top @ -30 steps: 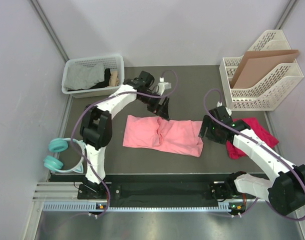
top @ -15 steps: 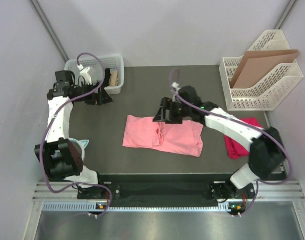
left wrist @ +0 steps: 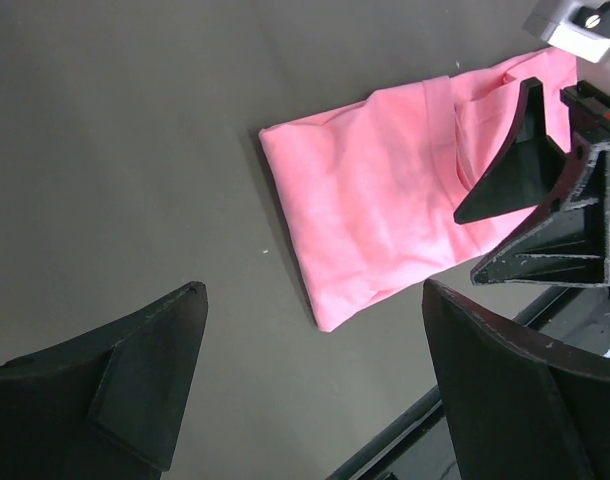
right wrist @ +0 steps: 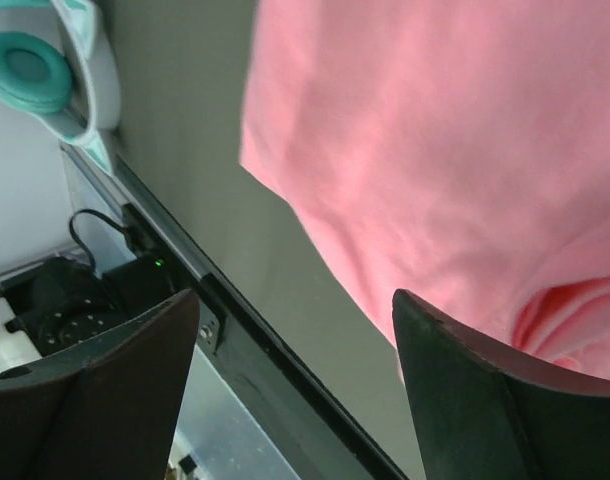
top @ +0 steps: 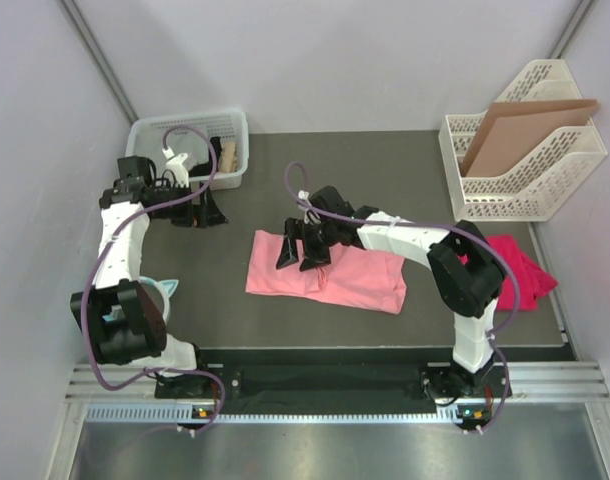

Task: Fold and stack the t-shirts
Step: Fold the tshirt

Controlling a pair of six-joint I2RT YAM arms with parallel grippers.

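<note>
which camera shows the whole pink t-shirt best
The top external view: the pink t-shirt lies there edge to edge, only a small part under the right gripper. The left wrist view shows just one end of it; the right wrist view, a close patch of cloth.

Salmon-pink t-shirt (top: 357, 277); magenta-red t-shirt (top: 531, 265); teal headphones (right wrist: 30, 60).
</note>
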